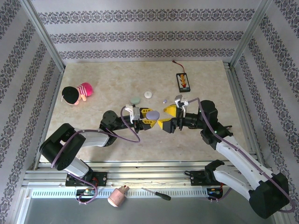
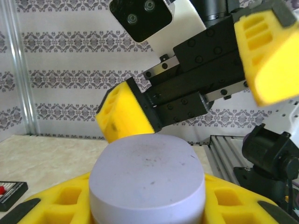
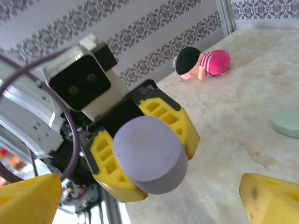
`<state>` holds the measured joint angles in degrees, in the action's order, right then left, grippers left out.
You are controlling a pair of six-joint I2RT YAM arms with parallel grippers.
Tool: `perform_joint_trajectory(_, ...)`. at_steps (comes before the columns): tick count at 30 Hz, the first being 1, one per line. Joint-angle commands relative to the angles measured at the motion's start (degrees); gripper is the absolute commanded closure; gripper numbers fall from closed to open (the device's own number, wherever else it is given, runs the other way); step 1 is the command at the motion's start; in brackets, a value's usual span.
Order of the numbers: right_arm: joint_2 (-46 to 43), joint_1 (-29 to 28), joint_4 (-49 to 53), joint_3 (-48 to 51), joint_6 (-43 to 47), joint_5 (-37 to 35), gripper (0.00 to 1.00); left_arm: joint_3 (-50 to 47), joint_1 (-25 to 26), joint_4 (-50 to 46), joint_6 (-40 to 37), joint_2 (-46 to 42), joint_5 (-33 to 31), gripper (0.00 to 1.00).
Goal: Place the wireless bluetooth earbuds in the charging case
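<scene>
Left pincer clamps a lavender-grey round puck-shaped charging case at mid marble-look table. Right pincer is spread open, its yellow fingers just beside the case, gripping nothing. Tiny lavender-grey earbud lies on the table behind the pincers, near a pale green pebble case and a white pebble case.

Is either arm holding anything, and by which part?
The left end effector clamps a lavender-grey pebble-shaped case by its sides; the right end effector holds nothing.

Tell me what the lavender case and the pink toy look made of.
Lavender case: probably hard plastic with a matte finish; smooth even surface, clean rounded edge, a few dark specks. Pink toy: likely soft stuffed fabric; rounded, pudgy shape, no shine.
</scene>
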<state>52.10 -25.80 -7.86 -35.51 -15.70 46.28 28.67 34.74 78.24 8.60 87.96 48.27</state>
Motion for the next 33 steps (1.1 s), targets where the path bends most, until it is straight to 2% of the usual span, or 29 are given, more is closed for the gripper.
perform_joint_trajectory(1, 0.9, -2.0, 6.3, -2.7, 11.2, -5.5, 0.03, -0.6, -0.6, -0.1, 2.1, -1.4, 3.4, 0.71)
perform_joint_trajectory(6, 4.0, -4.7, 8.3, -4.9, 13.7, -11.7, 0.04, -0.3, -0.7, 1.9, 3.8, -0.7, 4.4, 0.71)
perform_joint_trajectory(17, 4.7, -2.3, 5.4, -5.5, 6.9, -18.4, 0.11, -1.2, -0.6, 2.4, 3.6, -0.3, 4.7, 0.71)
perform_joint_trajectory(33, 7.4, 0.3, 4.7, -8.7, 1.5, -17.8, 0.14, -1.2, -0.6, 1.1, 2.8, -1.5, 5.1, 0.71)
